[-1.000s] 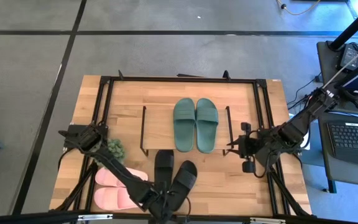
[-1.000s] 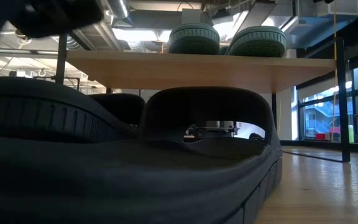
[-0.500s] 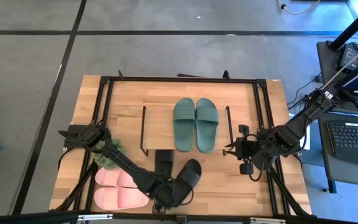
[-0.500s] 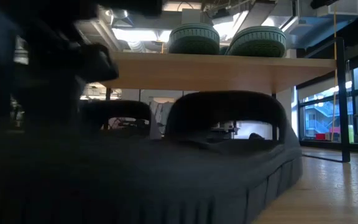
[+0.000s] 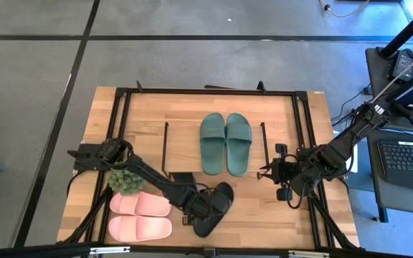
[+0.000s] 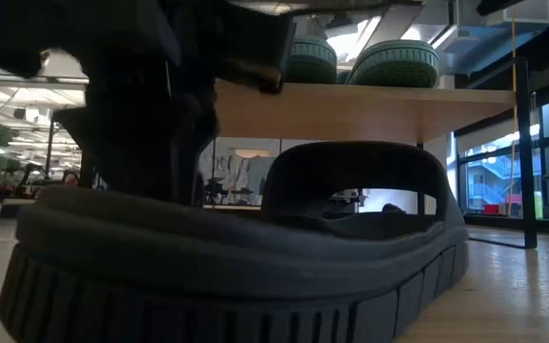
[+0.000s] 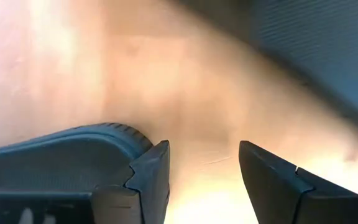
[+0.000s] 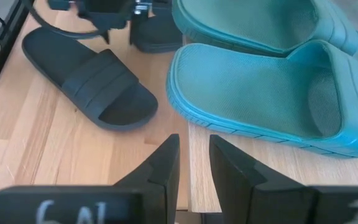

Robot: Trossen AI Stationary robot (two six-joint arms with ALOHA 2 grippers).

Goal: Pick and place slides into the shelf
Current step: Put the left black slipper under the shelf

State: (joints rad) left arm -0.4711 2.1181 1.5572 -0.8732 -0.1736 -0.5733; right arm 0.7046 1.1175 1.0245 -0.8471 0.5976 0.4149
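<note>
Two dark green slides (image 5: 225,143) lie side by side on the shelf's wooden top board (image 5: 181,147). One black slide (image 5: 216,208) lies slanted on the table in front of the shelf. The second black slide (image 5: 183,178) shows at the shelf's near edge, partly under my left arm. The pink pair (image 5: 140,216) lies near the table's left front. My left gripper (image 5: 194,206) is low over the table between the two black slides, open (image 7: 204,168). My right gripper (image 5: 278,175) hovers right of the shelf, open by a narrow gap (image 8: 194,163), holding nothing. My left gripper has one finger (image 7: 151,168) right beside the rounded end of a black slide (image 7: 73,146). I cannot tell whether it touches. Bare table shows between the two fingers.
A small potted plant (image 5: 125,179) stands left of the black slides, behind the pink pair. The table's black metal frame (image 5: 120,107) runs around the shelf. In the low view the black slide (image 6: 255,257) fills the foreground under the shelf board (image 6: 351,105).
My left gripper has moved from the table's near edge toward the far edge, coming in between the two black slides. In the low view the slanted black slide now shows its whole near end, and its strap sits farther right than before.
</note>
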